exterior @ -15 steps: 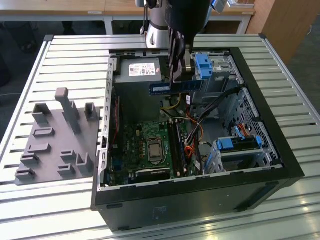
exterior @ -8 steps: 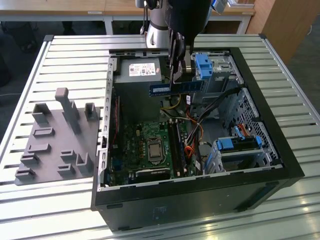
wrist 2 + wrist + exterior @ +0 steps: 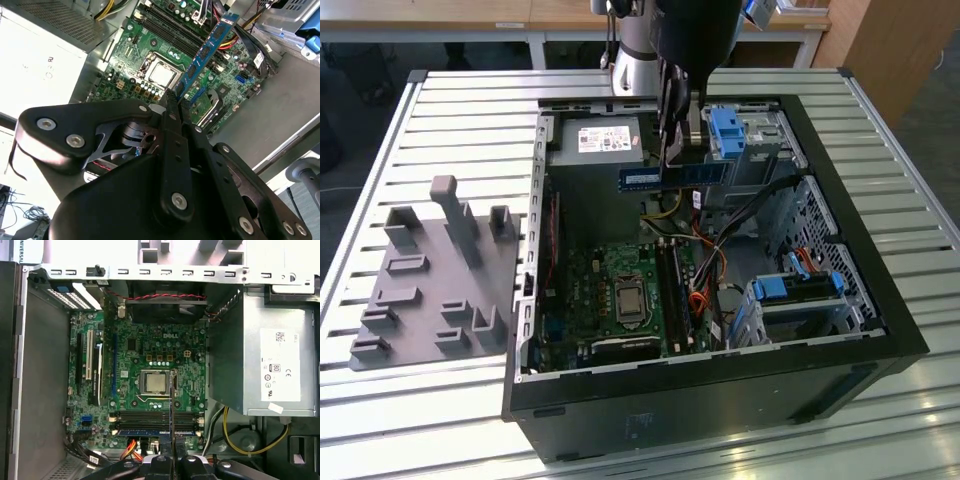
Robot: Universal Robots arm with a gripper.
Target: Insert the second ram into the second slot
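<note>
The pincer (image 3: 173,100) is pinched narrow on the one second ram (image 3: 207,51), holding it edgewise in the air above the motherboard (image 3: 150,350). One other blue stick (image 3: 155,432) sits seated in the memory slots, inside the single open computer case (image 3: 720,400) on the worktop (image 3: 450,110).

A white printed label (image 3: 280,365) stands on the power supply (image 3: 250,335), another on the second ram (image 3: 672,175); white lettering marks the motherboard (image 3: 125,365).
</note>
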